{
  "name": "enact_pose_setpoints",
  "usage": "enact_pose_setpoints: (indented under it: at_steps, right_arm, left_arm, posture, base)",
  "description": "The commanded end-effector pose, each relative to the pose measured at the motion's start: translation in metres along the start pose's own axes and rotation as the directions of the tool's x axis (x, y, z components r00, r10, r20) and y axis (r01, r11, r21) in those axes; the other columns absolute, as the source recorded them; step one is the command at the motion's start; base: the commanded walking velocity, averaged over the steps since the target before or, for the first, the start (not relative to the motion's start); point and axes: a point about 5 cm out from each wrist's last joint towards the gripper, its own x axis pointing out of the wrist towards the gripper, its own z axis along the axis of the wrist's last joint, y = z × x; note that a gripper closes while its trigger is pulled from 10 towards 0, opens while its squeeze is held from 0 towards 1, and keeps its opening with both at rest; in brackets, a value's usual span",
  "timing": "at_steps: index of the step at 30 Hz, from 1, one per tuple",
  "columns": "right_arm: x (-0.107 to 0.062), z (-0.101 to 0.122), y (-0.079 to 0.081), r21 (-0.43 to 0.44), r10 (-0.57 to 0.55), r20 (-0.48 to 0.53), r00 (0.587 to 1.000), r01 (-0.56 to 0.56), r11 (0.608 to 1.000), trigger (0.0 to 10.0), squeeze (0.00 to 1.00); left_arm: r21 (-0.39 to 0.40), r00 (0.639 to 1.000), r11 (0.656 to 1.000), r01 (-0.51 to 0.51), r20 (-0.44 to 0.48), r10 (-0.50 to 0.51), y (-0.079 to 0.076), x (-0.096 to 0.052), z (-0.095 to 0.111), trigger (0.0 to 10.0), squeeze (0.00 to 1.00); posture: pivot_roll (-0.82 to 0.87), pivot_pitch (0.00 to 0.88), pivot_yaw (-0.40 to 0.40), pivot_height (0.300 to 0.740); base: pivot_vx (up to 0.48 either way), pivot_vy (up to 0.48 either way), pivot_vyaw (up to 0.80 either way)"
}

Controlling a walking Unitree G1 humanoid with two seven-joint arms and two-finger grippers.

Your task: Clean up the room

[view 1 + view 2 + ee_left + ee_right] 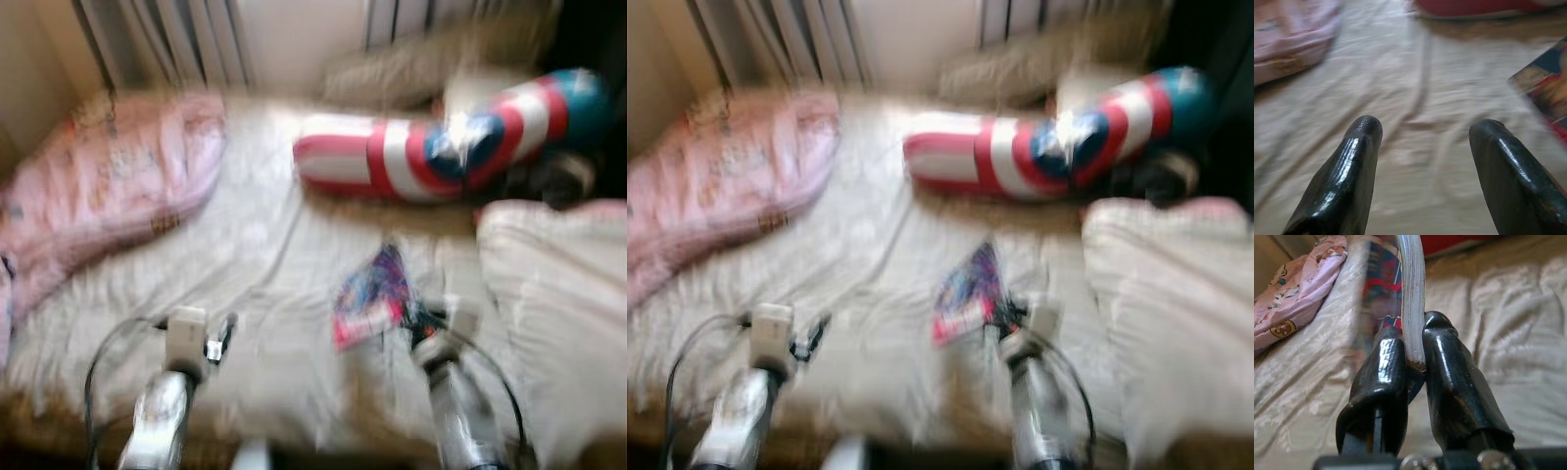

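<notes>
Already the right gripper [1413, 360] is clamped on the near edge of the colourful book [372, 294], which stretches away from its fingertips toward the striped shield cushion [431, 147] at the bed's [255, 294] far edge. Over bare sheet toward the left edge, the left gripper [1425, 147] hangs spread and empty, with the book off to its right.

- We count one pink quilt [108, 196].
- One red, white and blue striped cushion [441, 142].
- One colourful book.
- Two grippers, left [1422, 147] and right [1410, 357].
</notes>
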Motion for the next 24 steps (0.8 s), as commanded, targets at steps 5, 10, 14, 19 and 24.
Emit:
enact_pose_setpoints:
  at_steps: [5,10,14,19,24]
  right_arm:
    - [0.000,0.002,-0.010,0.105,-0.040,0.019,0.999,0.038,0.994,10.0,0.00]
    - [0.004,0.005,-0.014,0.169,-0.060,0.022,0.998,0.056,0.984,10.0,0.00]
    - [0.011,0.005,-0.005,0.283,0.024,0.031,0.999,-0.032,0.959,10.0,0.00]
    - [0.015,0.007,-0.004,0.264,0.026,0.040,0.999,-0.035,0.964,10.0,0.00]
    - [0.016,0.005,-0.012,0.273,-0.026,0.013,1.000,0.021,0.962,10.0,0.00]
  left_arm:
    - [0.006,1.000,1.000,0.003,-0.028,-0.003,0.002,-0.008,-0.007,10.0,0.00]
    - [0.016,1.000,1.000,0.009,-0.029,-0.009,0.005,-0.011,-0.007,10.0,0.00]
    - [0.038,0.999,0.999,0.018,-0.029,-0.017,0.011,-0.015,-0.007,10.0,0.00]
    - [0.061,0.998,0.998,0.032,-0.047,-0.029,0.017,-0.025,-0.010,10.0,0.00]
    - [0.071,0.997,0.996,0.048,-0.069,-0.043,0.021,-0.038,-0.013,10.0,0.00]
  posture:
    - [0.07,0.029,0.039,0.625]
    - [0.09,0.038,0.055,0.625]
    - [0.10,0.045,0.074,0.625]
    - [0.12,0.065,0.110,0.625]
    - [0.14,0.091,0.134,0.625]
  base:
    - [0.000,0.000,0.00]
    - [0.000,0.000,0.00]
    - [0.000,0.000,0.00]
    - [0.000,0.000,0.00]
    - [0.000,0.000,0.00]
